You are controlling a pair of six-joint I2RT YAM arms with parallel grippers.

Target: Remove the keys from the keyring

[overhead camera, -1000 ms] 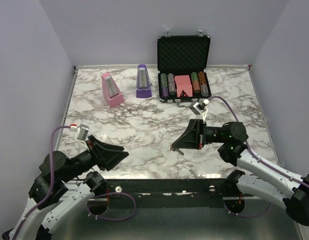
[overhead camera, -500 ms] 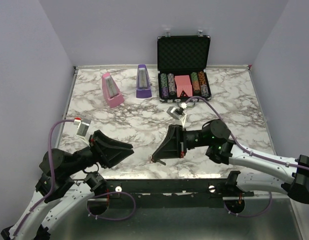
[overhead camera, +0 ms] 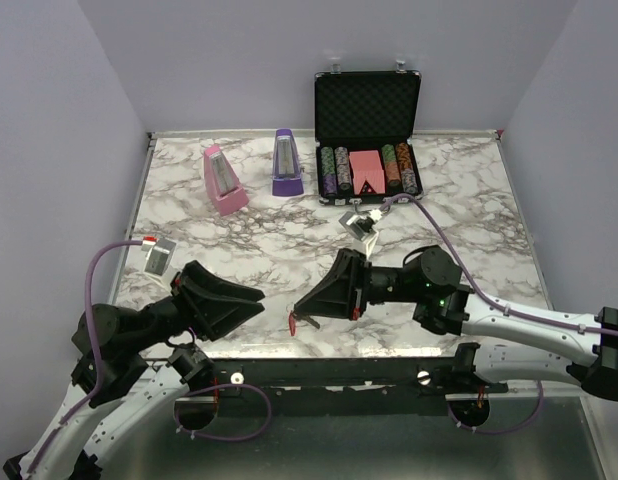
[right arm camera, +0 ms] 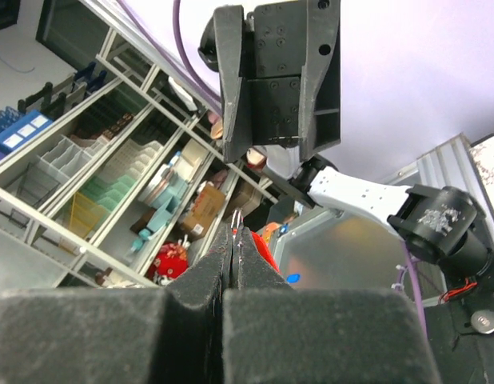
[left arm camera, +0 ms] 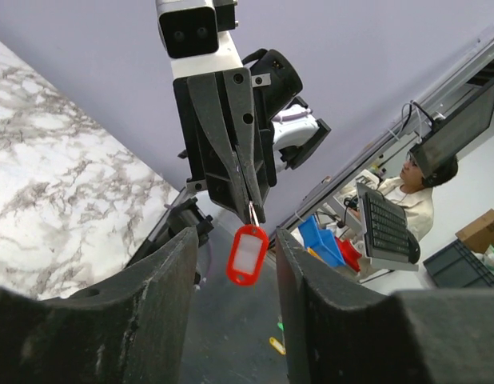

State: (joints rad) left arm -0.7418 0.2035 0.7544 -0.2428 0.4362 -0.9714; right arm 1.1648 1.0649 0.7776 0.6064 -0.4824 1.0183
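Red keyring dangles just under the right tool, whose tips pinch its thin wire ring; the left tool, spread, flanks it. I can't spot any keys. Closing off-centre could bat the keyring aside or tug it free.

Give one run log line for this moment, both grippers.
right gripper: shut on keyring | keyring: red tag hanging free | left gripper: open, not touching

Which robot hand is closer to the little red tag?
Right. The right gripper holds the small red plastic keyring tag, which dangles from its closed tips. The left gripper faces the tag, open, not touching it.
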